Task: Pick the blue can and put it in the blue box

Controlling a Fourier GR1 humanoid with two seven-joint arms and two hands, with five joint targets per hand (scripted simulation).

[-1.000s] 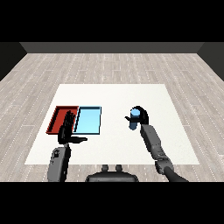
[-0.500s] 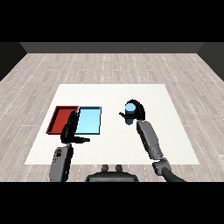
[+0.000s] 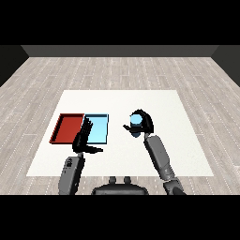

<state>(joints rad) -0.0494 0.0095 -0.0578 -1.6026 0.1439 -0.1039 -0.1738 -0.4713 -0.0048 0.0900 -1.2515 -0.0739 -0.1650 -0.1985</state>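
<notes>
A blue can (image 3: pixel 136 121) is grasped in the curled fingers of the right hand (image 3: pixel 143 123), to the right of the light blue tray (image 3: pixel 99 130) and apart from it. A red tray (image 3: pixel 67 128) is set touching the blue tray's left side. The left hand (image 3: pixel 84 139) is held open, fingers straight, over the trays' near edges on the white table (image 3: pixel 178 117).

A white table (image 3: pixel 187 108) stands on a floor (image 3: pixel 117 70) of pale grey planks (wood-grained), with a dark wall (image 3: pixel 120 50) behind.
</notes>
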